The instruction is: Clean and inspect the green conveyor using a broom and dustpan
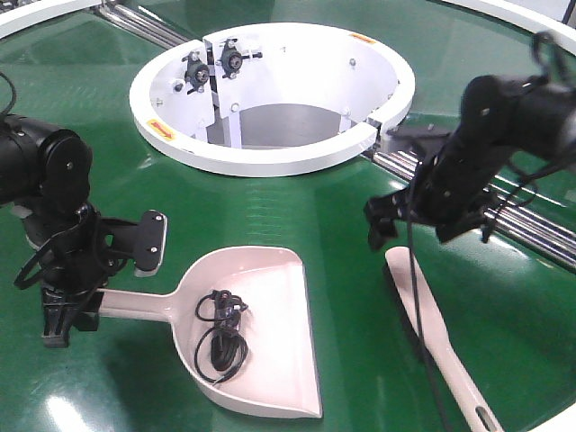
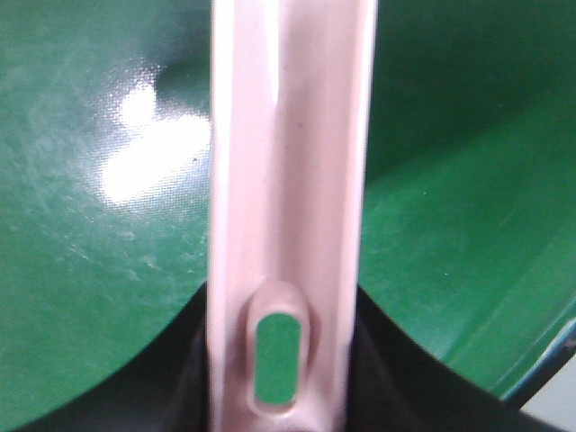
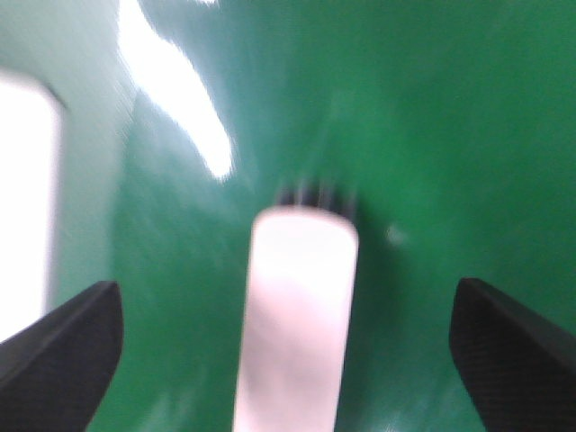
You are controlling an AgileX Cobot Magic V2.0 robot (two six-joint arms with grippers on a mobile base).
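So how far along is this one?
Done: black cord already lies in the dustpan. In hand: left gripper holds the dustpan handle; right gripper hangs open over the broom lying on the green conveyor. Left: grasping the broom, any further sweeping and inspection.

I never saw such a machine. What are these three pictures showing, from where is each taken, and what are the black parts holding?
It is a robot with two black arms. The wide picture looks from the front at a green conveyor with a white ring. The other two come from cameras on the wrists. The left gripper has its fingers closed on the handle of the dustpan, which carries a coiled black cable. The right gripper hangs open over the broom, holding nothing.
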